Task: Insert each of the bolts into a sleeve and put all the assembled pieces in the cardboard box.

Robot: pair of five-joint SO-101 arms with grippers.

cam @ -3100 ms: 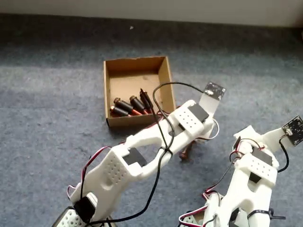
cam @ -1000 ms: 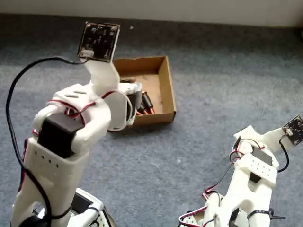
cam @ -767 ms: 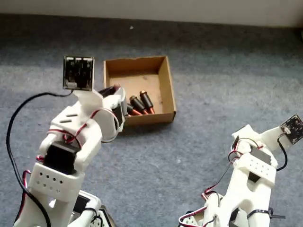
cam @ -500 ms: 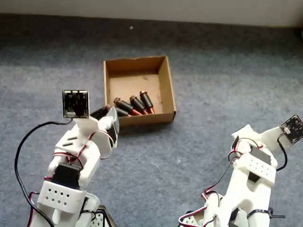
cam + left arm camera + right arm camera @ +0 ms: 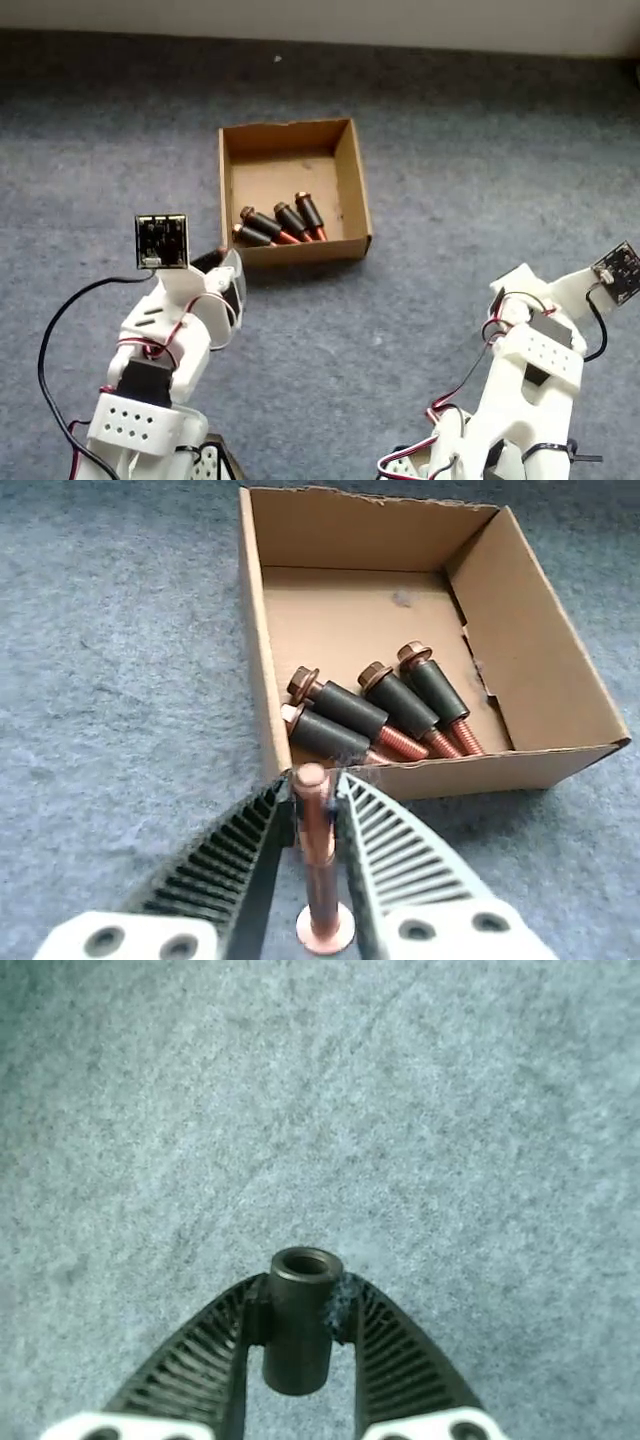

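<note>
My left gripper (image 5: 312, 780) is opening around a bare copper bolt (image 5: 318, 865), just short of the near wall of the cardboard box (image 5: 540, 650). Several assembled pieces (image 5: 370, 705), copper bolts in black sleeves, lie side by side inside the box. From above, the left gripper (image 5: 220, 265) sits just off the near left corner of the box (image 5: 222, 180), and the assembled pieces (image 5: 278, 222) lie by its near wall. My right gripper (image 5: 300, 1288) is shut on a black sleeve (image 5: 298, 1345), whose open end points away from the wrist, over bare carpet.
Grey carpet (image 5: 450, 180) covers the whole work surface. The right arm (image 5: 535, 355) stands folded at the near right, well away from the box. A pale wall strip (image 5: 400, 15) runs along the far edge.
The left arm swung from the right of the box, across it, to its near left corner and pulled back, the bolt still between its fingers. The right arm barely moved.
</note>
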